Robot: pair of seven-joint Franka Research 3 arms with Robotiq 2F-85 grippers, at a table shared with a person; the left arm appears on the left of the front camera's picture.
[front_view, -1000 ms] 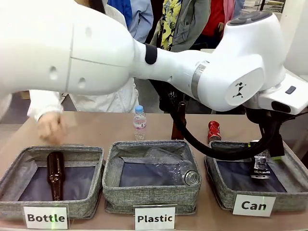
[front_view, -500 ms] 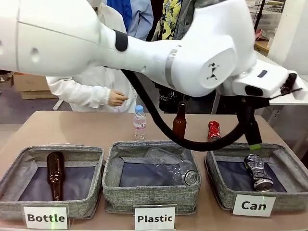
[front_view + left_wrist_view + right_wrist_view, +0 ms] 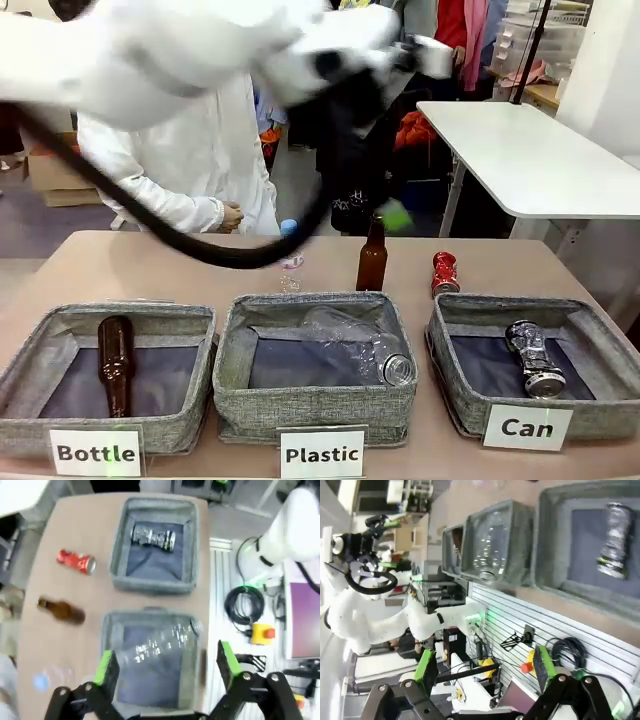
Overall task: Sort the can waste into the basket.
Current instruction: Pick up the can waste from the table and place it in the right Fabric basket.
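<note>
A black-and-grey can point(image 3: 533, 358) lies on its side inside the grey basket labelled "Can" point(image 3: 462, 408). A red can point(image 3: 444, 272) stands on the table just behind that basket's far left corner. My left arm is a blur high above the table. My left gripper point(image 3: 166, 665) is open and holds nothing. It looks down from high up on the Can basket point(image 3: 150, 583), the black-and-grey can point(image 3: 152, 536) and the red can point(image 3: 75, 561). My right gripper point(image 3: 484, 664) is also open and holds nothing, off the table's near side. It sees the can point(image 3: 614, 540) in the basket point(image 3: 580, 597).
A brown bottle point(image 3: 372, 255) and a small plastic bottle point(image 3: 290, 250) stand mid-table. The "Plastic" basket point(image 3: 315, 405) holds a clear bottle. The "Bottle" basket point(image 3: 40, 420) holds a brown bottle. A person in white stands at the far side. The left arm's black cable point(image 3: 200, 250) loops low.
The left arm has swung up and away from the Can basket, leaving the black-and-grey can lying inside. The person's hand has drawn back from the table.
</note>
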